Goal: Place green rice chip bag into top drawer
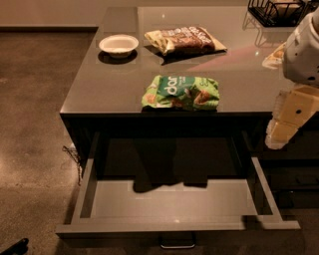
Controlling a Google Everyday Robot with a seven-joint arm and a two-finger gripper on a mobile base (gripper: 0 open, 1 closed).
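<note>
Camera view shows the green chip bag [180, 92] lying flat at the front edge of the counter [109, 84], right above the open drawer [169, 201]. That spot looks handy: the bag needs only a lift and a short drop. The drawer is pulled far out and has nothing in it. The gripper [286, 124] hangs at the right, beside the counter edge, well apart from the bag. It is wide open. Farther back sit 1 brown bag [185, 40], 1 white bowl [118, 45] that looks empty, and 1 wire basket [276, 11].

High front view down onto counter [99, 92], hand [280, 135] at right
</note>
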